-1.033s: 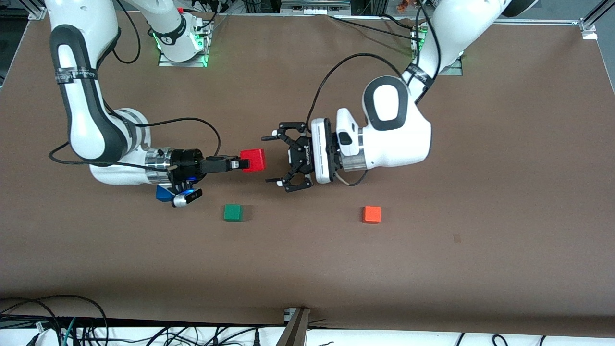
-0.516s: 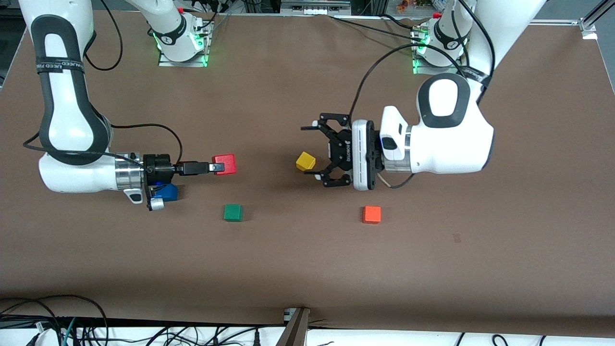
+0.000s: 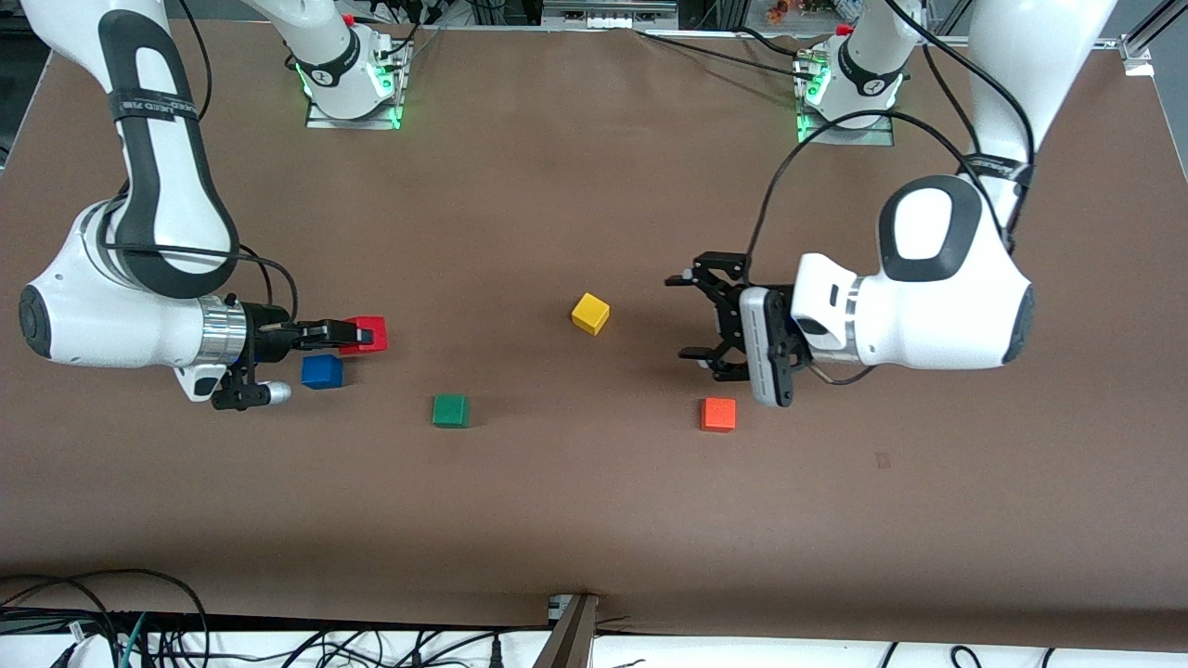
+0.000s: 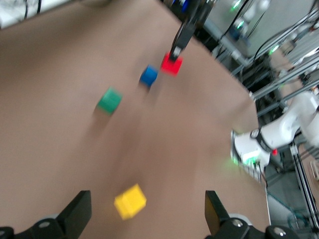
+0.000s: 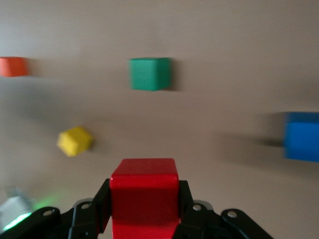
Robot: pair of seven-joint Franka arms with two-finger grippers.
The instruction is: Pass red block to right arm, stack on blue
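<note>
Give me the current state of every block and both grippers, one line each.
red block: gripped by the right gripper, held up beside the blue block, not yet stacked.
blue block: flat on the table, nothing on top.
green block: flat on the table, untouched.
yellow block: resting on the table, turned askew.
orange block: flat on the table, untouched.
right gripper: shut on the red block.
left gripper: open, empty.

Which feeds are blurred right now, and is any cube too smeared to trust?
Front view: sharp, even light, soft shadows. Left wrist view: motion-smeared; green cube and yellow cube streaked, still identifiable. Right wrist view: red block fairly crisp, blue cube smeared at the frame's edge.
</note>
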